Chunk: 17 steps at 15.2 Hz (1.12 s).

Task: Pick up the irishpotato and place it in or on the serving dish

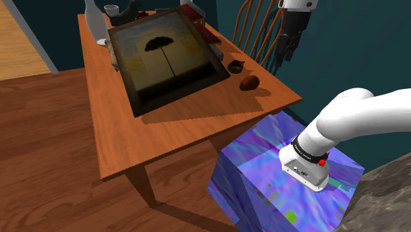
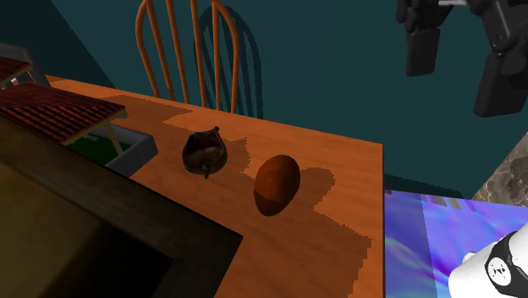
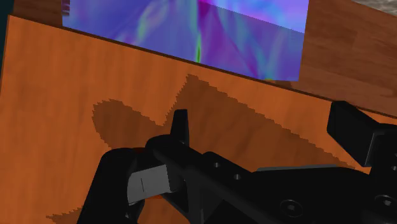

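Step in hand: approach the potato [image 2: 277, 184]. It lies on its side on the table [image 1: 164, 132], close to the edge facing the chair [image 2: 182, 51] and toward the corner nearest the stand [image 1: 263, 171]. The gripper [image 2: 461, 63] hangs high above that edge, well apart from the potato, its two fingers spread and holding nothing.

Procedure, as judged from this position:
- Bring the gripper over the middle of the potato, then lower it straight down.
- Close across the narrow width, not the long axis. The rounded body may roll.
- Keep clear of the small dark round object [image 2: 205, 151] just beside the potato.

Which item is the serving dish cannot be told. The dark object, an open bowl, is one candidate.

Surface: warm brown wood, partly covered by a large framed picture [image 1: 168, 56]. Room: dark teal walls [image 2: 321, 59] and a wooden floor [image 1: 46, 151].
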Available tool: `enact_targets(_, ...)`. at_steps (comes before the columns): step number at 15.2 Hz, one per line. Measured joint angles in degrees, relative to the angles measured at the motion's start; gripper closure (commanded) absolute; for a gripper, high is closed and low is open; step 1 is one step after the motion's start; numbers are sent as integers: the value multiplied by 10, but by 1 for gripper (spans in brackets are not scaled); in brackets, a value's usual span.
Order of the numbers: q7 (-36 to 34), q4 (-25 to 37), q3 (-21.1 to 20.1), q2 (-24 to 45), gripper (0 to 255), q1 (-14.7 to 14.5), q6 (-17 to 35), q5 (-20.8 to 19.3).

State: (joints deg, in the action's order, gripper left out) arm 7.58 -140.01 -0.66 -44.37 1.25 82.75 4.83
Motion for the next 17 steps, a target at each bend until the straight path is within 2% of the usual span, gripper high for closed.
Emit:
enact_targets(1,0,0,0,0,0,0,0,0)
enact_targets(3,46,-10,20,10,0,-8,17,-12)
enact_targets(10,322,-12,129,117,0,-54,113,-65)
enact_targets(17,607,40,209,283,0,-112,210,-60)
